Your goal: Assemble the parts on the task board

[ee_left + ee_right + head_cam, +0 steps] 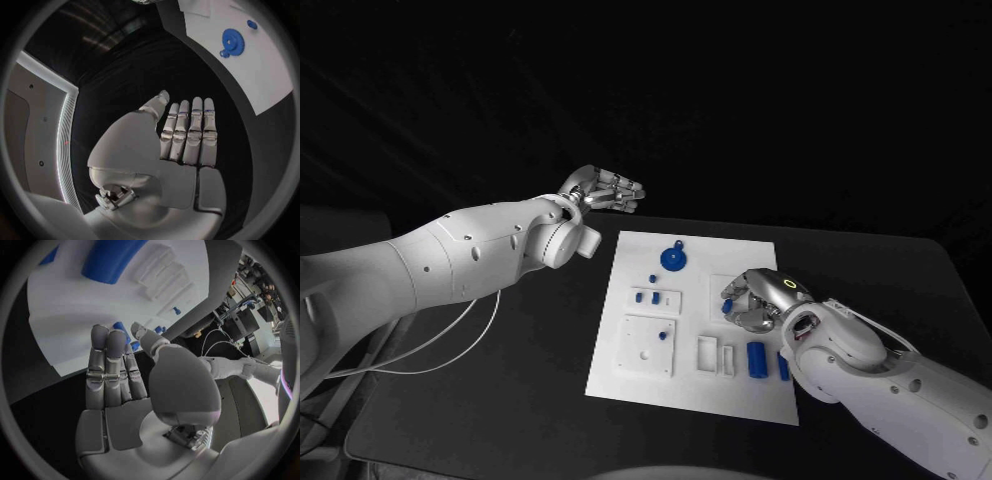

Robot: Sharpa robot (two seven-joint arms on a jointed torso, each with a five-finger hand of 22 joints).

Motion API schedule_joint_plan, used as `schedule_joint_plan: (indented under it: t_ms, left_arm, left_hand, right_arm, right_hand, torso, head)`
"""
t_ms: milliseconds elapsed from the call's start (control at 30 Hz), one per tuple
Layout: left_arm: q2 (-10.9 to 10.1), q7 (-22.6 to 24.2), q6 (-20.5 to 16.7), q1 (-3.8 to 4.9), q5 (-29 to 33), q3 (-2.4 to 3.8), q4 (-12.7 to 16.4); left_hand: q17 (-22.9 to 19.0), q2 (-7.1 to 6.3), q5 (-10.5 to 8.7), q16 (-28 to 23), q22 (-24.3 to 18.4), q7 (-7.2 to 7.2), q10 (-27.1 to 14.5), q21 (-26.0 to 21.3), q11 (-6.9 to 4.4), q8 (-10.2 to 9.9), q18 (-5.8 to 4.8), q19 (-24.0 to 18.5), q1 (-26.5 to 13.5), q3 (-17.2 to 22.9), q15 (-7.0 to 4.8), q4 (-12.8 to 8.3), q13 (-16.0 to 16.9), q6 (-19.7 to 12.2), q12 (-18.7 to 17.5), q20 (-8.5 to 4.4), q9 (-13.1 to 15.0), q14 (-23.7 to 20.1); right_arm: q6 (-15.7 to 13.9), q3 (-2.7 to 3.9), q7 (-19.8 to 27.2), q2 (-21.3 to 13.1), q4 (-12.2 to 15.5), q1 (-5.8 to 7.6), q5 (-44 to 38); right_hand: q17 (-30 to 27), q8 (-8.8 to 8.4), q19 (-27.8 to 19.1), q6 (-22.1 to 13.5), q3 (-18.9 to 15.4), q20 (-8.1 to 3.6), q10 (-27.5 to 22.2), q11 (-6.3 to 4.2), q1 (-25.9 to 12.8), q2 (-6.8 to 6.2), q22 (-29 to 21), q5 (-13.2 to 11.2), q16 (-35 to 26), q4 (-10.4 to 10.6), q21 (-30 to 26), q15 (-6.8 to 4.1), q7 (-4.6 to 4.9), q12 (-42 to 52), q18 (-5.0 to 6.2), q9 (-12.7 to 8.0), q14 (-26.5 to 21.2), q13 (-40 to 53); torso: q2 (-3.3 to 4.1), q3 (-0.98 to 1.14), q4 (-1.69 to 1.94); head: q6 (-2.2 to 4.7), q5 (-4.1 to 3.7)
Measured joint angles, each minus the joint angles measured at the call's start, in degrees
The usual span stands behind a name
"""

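Note:
The white task board [678, 385] lies in the middle of the black table. On it are a blue gear [674, 260], four small blue pegs [648, 296] and two blue cylinders [756, 358] near the front right. My right hand [759, 300] hovers over the board's right side and pinches a small blue part [120, 329] between thumb and fingers. My left hand [603, 190] is raised beyond the board's far left corner, off the board. The left wrist view shows its fingers [187, 135] straight and empty, with the gear [232, 39] and board [262, 75] beyond them.
A white square plate [651, 345] and white slotted blocks [715, 352] sit on the board's near half. A big blue cylinder [112, 260] lies just to the near side of my right hand. White cables [444, 340] trail over the table's left side.

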Motion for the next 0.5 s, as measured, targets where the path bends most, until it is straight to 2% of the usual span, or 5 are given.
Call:
schedule_joint_plan:
  t_ms: [67, 133, 233, 267, 500]
  left_arm:
    - [0.01, 0.00, 0.02, 0.00, 0.00, 0.00, -0.01]
    - [0.01, -0.03, 0.04, 0.00, 0.00, -0.01, -0.02]
    - [0.02, -0.08, 0.09, 0.00, 0.00, -0.01, -0.03]
    - [0.03, -0.10, 0.11, 0.00, 0.00, -0.01, -0.03]
    - [0.11, -0.17, 0.17, 0.00, 0.00, -0.01, -0.05]
  left_hand:
    - [0.00, 0.00, 0.00, 0.00, 0.00, 0.00, 0.00, 0.00, 0.00, 0.00, 0.00, 0.00, 0.00, 0.00, 0.00, 0.00, 0.00, 0.00, 0.00, 0.00, 0.00, 0.00]
    - [0.00, 0.00, 0.00, 0.00, 0.00, 0.00, 0.00, 0.00, 0.00, 0.00, 0.00, 0.00, 0.00, 0.00, 0.00, 0.00, 0.00, 0.00, 0.00, 0.00, 0.00, 0.00]
    - [0.00, 0.00, 0.00, 0.00, 0.00, 0.00, 0.00, 0.00, 0.00, 0.00, 0.00, 0.00, 0.00, 0.00, 0.00, 0.00, 0.00, 0.00, 0.00, 0.00, 0.00, 0.00]
    - [0.00, 0.00, 0.00, 0.00, 0.00, 0.00, 0.00, 0.00, 0.00, 0.00, 0.00, 0.00, 0.00, 0.00, 0.00, 0.00, 0.00, 0.00, 0.00, 0.00, 0.00, 0.00]
    - [0.00, 0.00, 0.00, 0.00, -0.01, 0.00, -0.04, 0.00, 0.04, 0.00, 0.00, 0.00, 0.00, 0.00, 0.00, 0.00, 0.00, 0.00, 0.00, 0.00, 0.00, 0.00]
  right_arm:
    - [0.17, 0.00, -0.02, 0.25, -0.34, 0.12, -0.15]
    - [0.21, -0.01, -0.06, 0.41, -0.67, 0.21, -0.26]
    - [0.21, -0.01, -0.17, 0.69, -1.22, 0.35, -0.39]
    - [0.21, -0.01, -0.23, 0.80, -1.39, 0.38, -0.45]
    - [0.17, -0.21, -0.41, 1.33, -1.91, 0.52, -0.66]
  right_hand:
    - [0.05, 0.00, 0.00, 0.96, 2.31, 0.00, 1.04, 0.02, -0.64, 0.12, 0.24, -0.86, 0.11, 0.09, 0.00, 0.00, 0.08, 0.00, -0.01, 0.00, 0.00, 0.00]
    - [0.14, 0.00, 0.00, 1.19, 4.24, 0.00, 1.22, 0.02, -1.03, -0.29, 0.46, -1.03, 0.11, 0.31, 0.23, 0.00, 0.14, 0.00, -0.02, 0.00, 0.00, 0.00]
    - [0.14, 0.00, 0.00, 1.57, 6.42, 0.00, 1.82, 0.02, -1.26, -0.05, 0.66, -1.46, 0.11, 0.48, 0.33, 0.00, 0.48, 0.00, -0.04, 0.00, 0.00, 0.00]
    - [0.19, 0.00, 0.00, 1.60, 7.35, 0.00, 1.82, 0.02, -1.59, -0.38, 0.66, -1.46, 0.11, 0.57, 0.43, 0.00, 0.50, 0.00, -0.04, 0.00, 0.00, 0.00]
    - [0.35, 0.00, 0.00, 2.58, 8.84, 0.01, 4.71, -0.67, -1.94, -0.14, 0.66, -1.46, 0.34, 0.93, 0.78, 0.00, 0.17, 0.00, -0.10, 0.00, 0.00, 0.01]
  torso:
    - [0.00, 0.01, 0.00]
    - [0.00, 0.00, 0.00]
    - [0.00, -0.03, -0.01]
    - [0.00, -0.03, -0.03]
    - [0.00, 0.01, -0.04]
  head:
    - [0.04, 0.05]
    - [0.04, 0.09]
    - [0.05, 0.10]
    - [0.05, 0.10]
    - [-0.02, 0.11]
